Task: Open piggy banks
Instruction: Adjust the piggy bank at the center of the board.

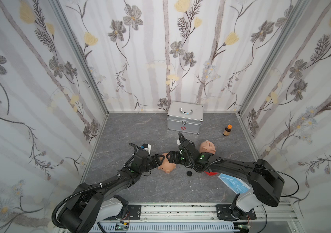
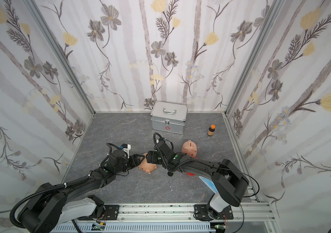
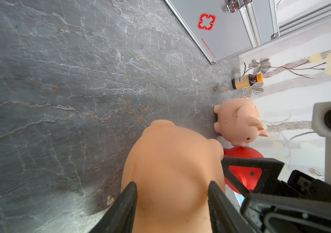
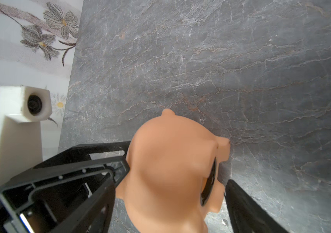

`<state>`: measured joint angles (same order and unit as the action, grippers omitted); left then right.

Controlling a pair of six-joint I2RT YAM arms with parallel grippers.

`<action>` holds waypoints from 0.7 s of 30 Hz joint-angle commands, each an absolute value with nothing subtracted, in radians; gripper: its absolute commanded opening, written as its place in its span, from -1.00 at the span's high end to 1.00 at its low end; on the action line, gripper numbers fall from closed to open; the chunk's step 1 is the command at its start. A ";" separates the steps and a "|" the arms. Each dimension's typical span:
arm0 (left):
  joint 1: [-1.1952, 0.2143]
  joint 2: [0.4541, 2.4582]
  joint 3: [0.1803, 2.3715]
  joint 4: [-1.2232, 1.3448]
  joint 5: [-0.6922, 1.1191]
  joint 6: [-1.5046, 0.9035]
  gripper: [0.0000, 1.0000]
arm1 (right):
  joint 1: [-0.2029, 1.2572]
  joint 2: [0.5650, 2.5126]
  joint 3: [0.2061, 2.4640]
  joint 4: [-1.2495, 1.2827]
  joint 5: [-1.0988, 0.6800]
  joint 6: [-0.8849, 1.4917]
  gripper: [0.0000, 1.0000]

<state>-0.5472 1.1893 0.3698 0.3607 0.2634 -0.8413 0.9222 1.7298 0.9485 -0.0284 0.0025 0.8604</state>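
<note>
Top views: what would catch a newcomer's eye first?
Both arms meet mid-table on one peach-pink piggy bank: the left gripper clamps it, the right gripper has its jaws open around it. A loose black plug lies on the table nearby. The silver case sits against the back wall.

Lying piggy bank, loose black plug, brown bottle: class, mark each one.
lying piggy bank (image 1: 165, 166): a top view, on its head.
loose black plug (image 1: 190, 173): a top view, at its centre.
brown bottle (image 1: 227, 131): a top view, on its body below the cap.

floral-papered walls (image 1: 160, 60) enclose a grey marble-look floor (image 1: 140, 131).
</note>
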 commanded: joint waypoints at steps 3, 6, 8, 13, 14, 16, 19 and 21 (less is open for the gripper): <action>-0.552 1.183 0.363 0.355 0.247 -0.848 -0.05 | 0.923 1.758 0.972 -0.020 0.011 0.893 -0.79; -0.553 1.178 0.363 0.350 0.244 -0.848 0.00 | 0.921 1.773 0.980 -0.028 0.005 0.899 -0.80; -0.554 1.177 0.364 0.348 0.242 -0.848 0.01 | 0.919 1.786 0.983 -0.031 0.000 0.903 -0.80; -0.555 1.178 0.365 0.338 0.234 -0.848 0.02 | 0.916 1.815 0.986 -0.025 -0.020 0.916 -0.81; -0.554 1.177 0.365 0.336 0.233 -0.847 0.02 | 0.915 1.816 0.983 -0.022 -0.022 0.919 -0.80; -0.554 1.171 0.371 0.316 0.221 -0.842 0.02 | 0.910 1.814 0.966 -0.005 -0.029 0.928 -0.79; -0.554 1.152 0.372 0.290 0.200 -0.838 0.02 | 0.891 1.808 0.928 0.038 -0.056 0.946 -0.77; -0.555 1.142 0.376 0.275 0.191 -0.835 0.02 | 0.880 1.812 0.908 0.073 -0.080 0.952 -0.77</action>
<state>-0.5537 1.1526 0.3664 0.3153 0.2211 -0.8410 0.8902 1.8072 0.9314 0.0479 -0.0601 0.9291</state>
